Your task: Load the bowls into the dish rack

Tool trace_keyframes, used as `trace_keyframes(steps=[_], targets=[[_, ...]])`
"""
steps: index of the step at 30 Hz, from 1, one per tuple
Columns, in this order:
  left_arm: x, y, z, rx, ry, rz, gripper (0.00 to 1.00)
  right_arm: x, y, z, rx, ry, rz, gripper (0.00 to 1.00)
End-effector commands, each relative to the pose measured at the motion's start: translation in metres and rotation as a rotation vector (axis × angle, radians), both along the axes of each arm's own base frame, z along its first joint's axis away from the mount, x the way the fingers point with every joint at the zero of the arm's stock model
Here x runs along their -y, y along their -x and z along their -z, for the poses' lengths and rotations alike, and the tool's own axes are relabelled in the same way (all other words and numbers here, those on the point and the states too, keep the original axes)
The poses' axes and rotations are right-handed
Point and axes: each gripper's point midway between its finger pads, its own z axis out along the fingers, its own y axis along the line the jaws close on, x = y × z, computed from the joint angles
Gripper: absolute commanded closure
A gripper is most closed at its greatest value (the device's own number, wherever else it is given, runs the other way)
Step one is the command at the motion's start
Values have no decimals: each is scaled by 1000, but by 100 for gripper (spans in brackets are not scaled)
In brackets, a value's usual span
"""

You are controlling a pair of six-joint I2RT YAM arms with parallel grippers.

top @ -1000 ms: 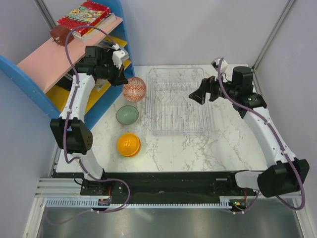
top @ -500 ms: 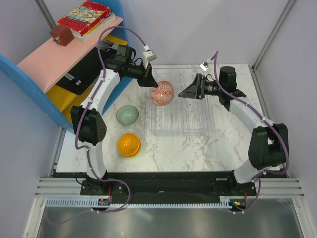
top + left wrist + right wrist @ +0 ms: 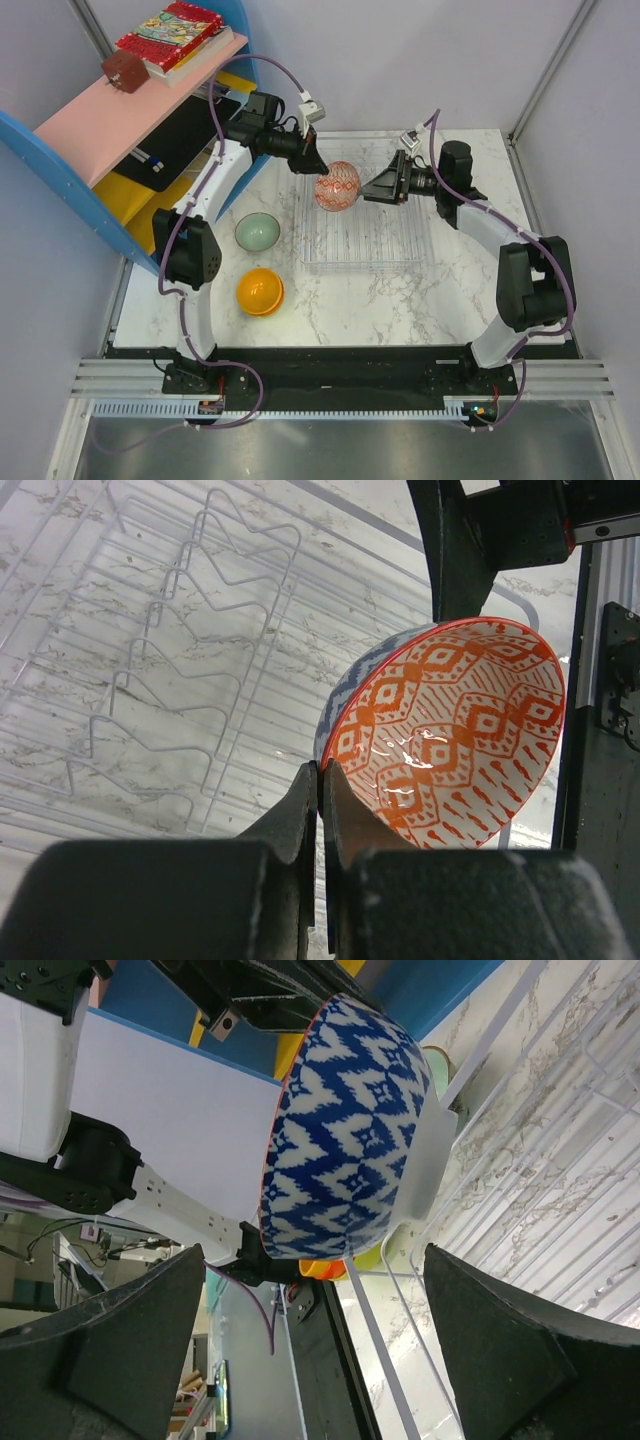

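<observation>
Two bowls sit on the marble table (image 3: 400,300), at about 8 o'clock from the dish rack (image 3: 365,264). These are the pale green bowl (image 3: 257,232), mouth up, and at its 6 o'clock, close by but apart, the orange-yellow bowl (image 3: 260,291).

The left gripper (image 3: 312,166) is pinched tight on the rim of the blue-and-white bowl (image 3: 336,186). The wrist view shows one finger on either side of the wall. This bowl is tipped on its side over the rack's 10 o'clock corner, its orange-patterned inside facing the left arm. I cannot tell whether it touches the prongs.

At the bowl's 3 o'clock, the right gripper (image 3: 375,188) is spread wide with nothing in its grasp. The bowl's blue outside faces it, framed between its fingers (image 3: 110,1350).
</observation>
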Motion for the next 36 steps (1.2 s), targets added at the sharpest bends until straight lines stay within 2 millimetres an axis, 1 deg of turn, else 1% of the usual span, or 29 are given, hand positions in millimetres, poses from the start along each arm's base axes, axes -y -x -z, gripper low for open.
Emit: trace_keyframes(steps=[1, 20, 23, 28, 33, 36], targets=[[16, 17, -40, 50, 89, 51, 98, -1, -1, -9, 21, -49, -19, 2], [25, 37, -50, 40, 126, 91, 98, 1, -10, 12, -15, -22, 13, 2], [27, 39, -49, 40, 127, 97, 98, 0, -10, 10, -14, -26, 9, 2], [31, 40, -43, 30, 123, 102, 98, -1, -8, 5, -15, -43, -2, 2], [35, 39, -38, 30, 114, 100, 98, 0, -8, 6, -24, -47, -2, 6], [36, 38, -43, 40, 121, 99, 98, 0, -7, 7, -27, -48, -1, 6]])
